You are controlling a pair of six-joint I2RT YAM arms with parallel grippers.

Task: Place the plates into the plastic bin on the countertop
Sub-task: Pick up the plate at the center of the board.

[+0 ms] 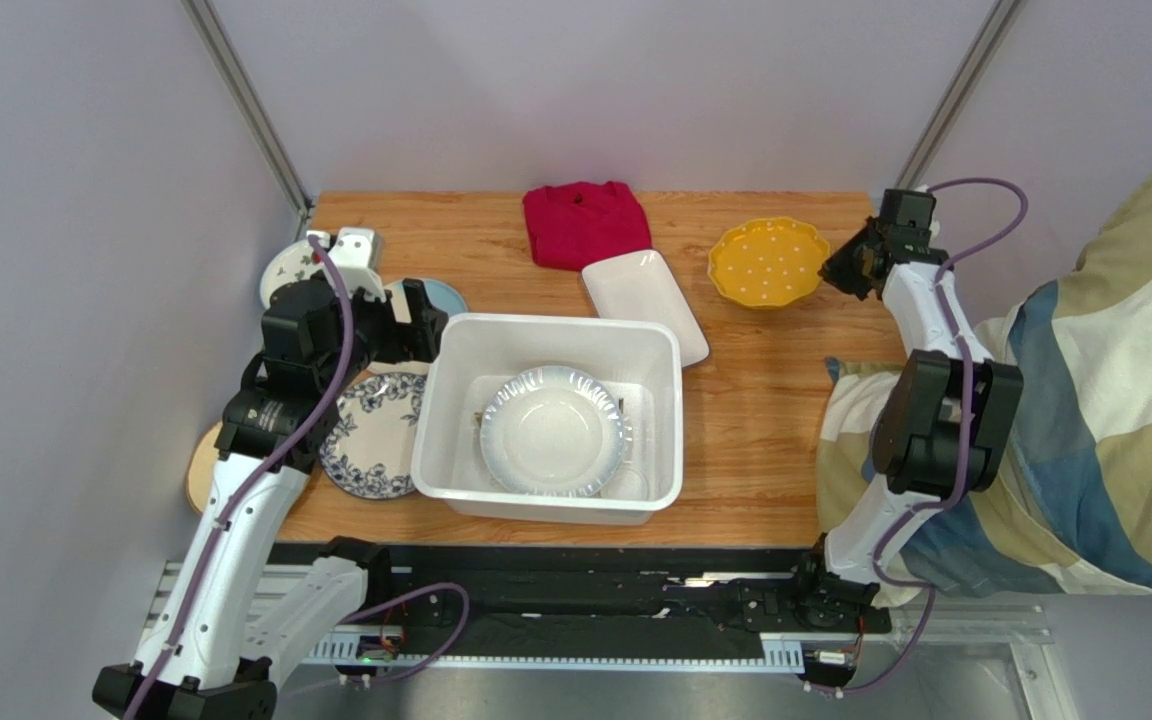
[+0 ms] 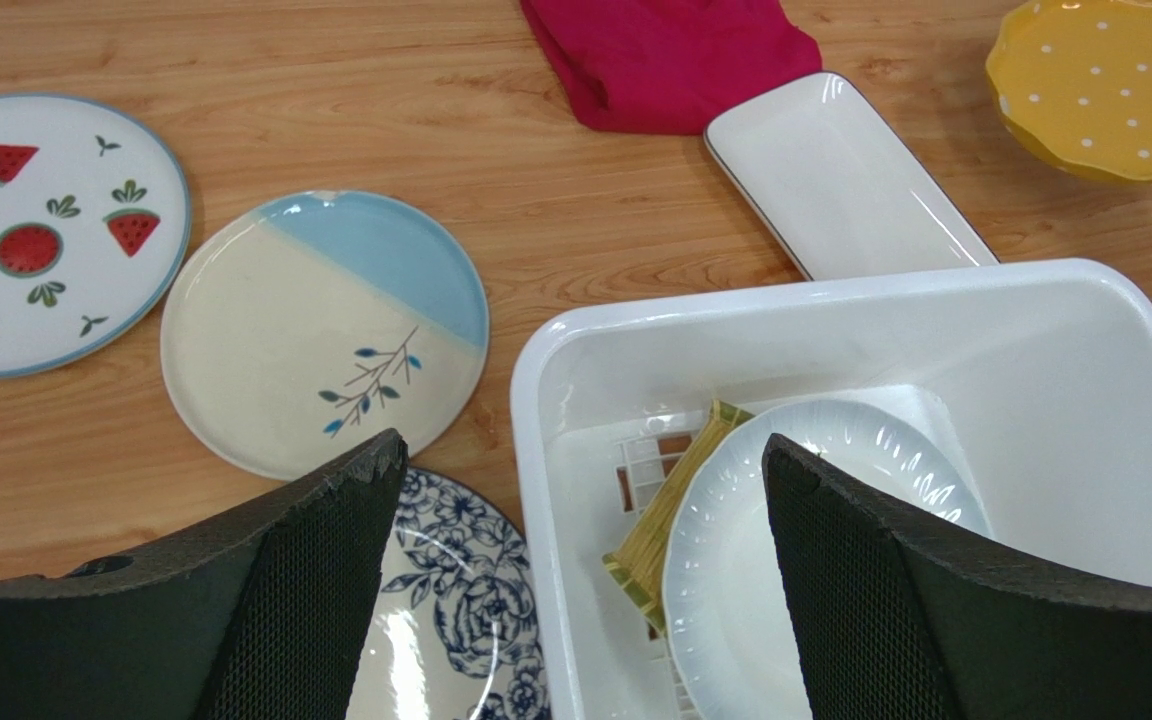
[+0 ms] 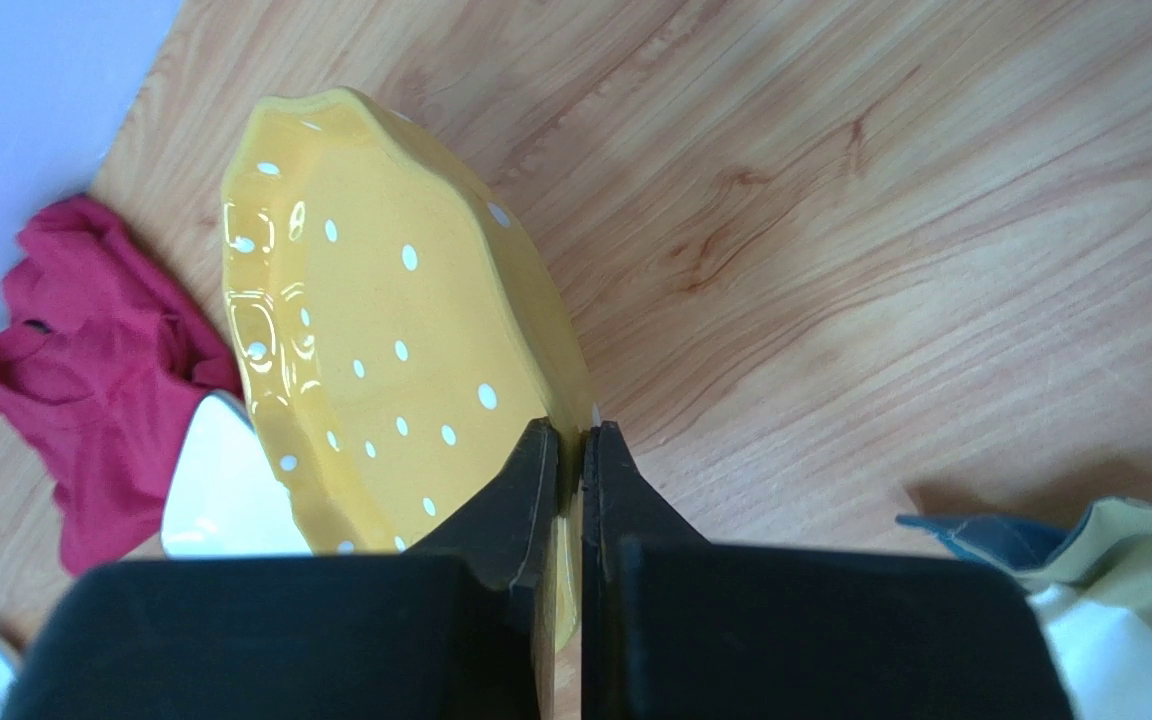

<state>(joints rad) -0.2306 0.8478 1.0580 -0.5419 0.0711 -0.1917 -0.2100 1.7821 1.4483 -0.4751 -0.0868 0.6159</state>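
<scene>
The step in hand looks like picking up the yellow plate at the far right of the tabletop: the right hand is pinched narrow on its rim. Next it needs a lift and a carry left, over the white rectangular plate beside the red cloth, to the bin, which holds a white round plate. The left hand hangs wide and empty over the bin's left rim, perhaps in the way.

The left arm reaches to ten o'clock with the left gripper spread wide, while the right arm stretches to two o'clock, right gripper pinched tight.
</scene>
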